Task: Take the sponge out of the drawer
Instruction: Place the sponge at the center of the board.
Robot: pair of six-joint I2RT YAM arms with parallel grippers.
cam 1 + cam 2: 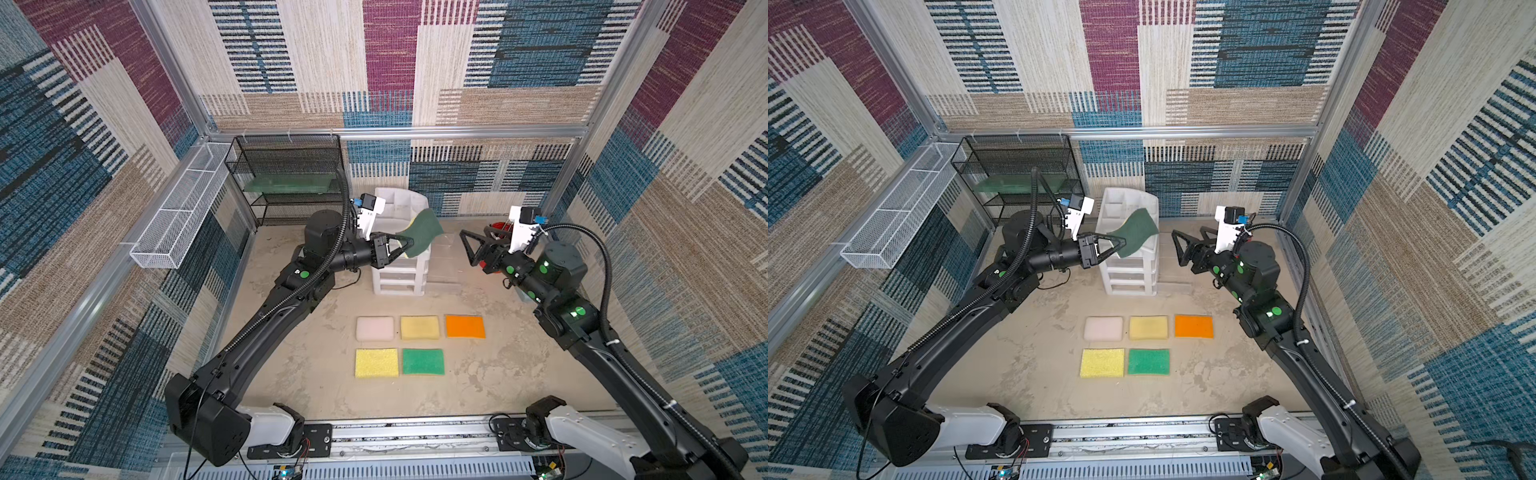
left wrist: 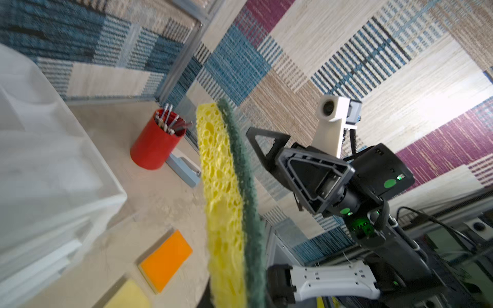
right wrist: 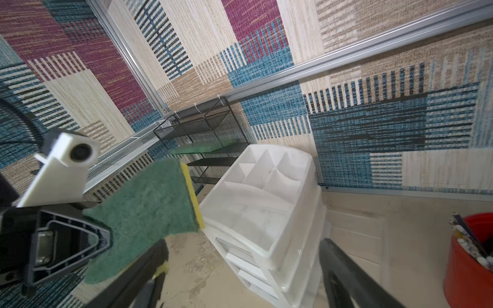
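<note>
The left gripper [image 1: 409, 245] had its jaws clamped tight on one end of the sponge [image 1: 424, 232], green scouring face up, yellow foam underneath. The sponge hung in the air over the top of the drawer [image 1: 401, 270], clear of it, jutting out from the jaws at a tilt. From the right wrist view the same sponge [image 3: 144, 210] showed its green face with a thin yellow edge, the left gripper's black fingers pinched at its near end.

Across from it, the right gripper [image 1: 471, 245] stood with its jaws spread wide and nothing between them, just beside the drawer tower and apart from the sponge. In the left wrist view its triangular fingers [image 2: 266, 144] were well separated.

The drawer unit stood white and upright near the back wall, its compartmented tray top [image 3: 266, 173] bare in the right wrist view. In a top view, one translucent drawer [image 1: 1177, 274] looked pulled out toward the right arm.

Behind the right gripper sat a red cup [image 2: 154, 144] with pens in it. In front of the tower five sponges lay flat on the table [image 1: 519, 374]: pale pink [image 1: 375, 328], dull yellow [image 1: 419, 327], orange [image 1: 465, 326], bright yellow [image 1: 377, 363] and green [image 1: 423, 361]. A black wire-mesh shelf [image 1: 286, 178] stood in the back corner.
</note>
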